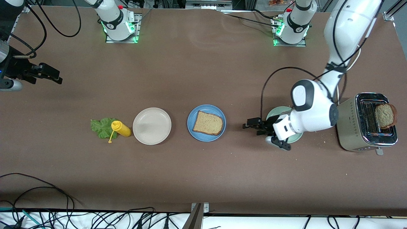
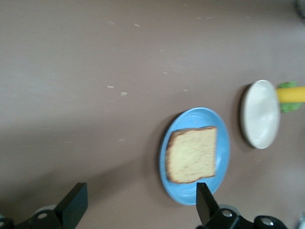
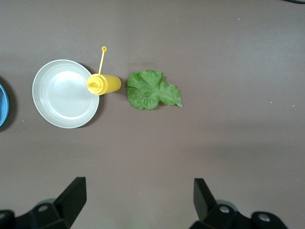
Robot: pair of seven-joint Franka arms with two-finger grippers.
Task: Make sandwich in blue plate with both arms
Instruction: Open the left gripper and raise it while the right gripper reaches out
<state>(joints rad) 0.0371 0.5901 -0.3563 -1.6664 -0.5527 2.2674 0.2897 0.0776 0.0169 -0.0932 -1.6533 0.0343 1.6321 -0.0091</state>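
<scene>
Both grippers spread wide, empty: left gripper beside blue plate, right gripper waiting; lettuce leaf beside mustard bottle.

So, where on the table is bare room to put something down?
Bare table lies between the arm bases and the row of plates, and also between that row and the front camera. It is crowded along the row: lettuce leaf, mustard bottle, beige plate, blue plate, left gripper, toaster.
</scene>
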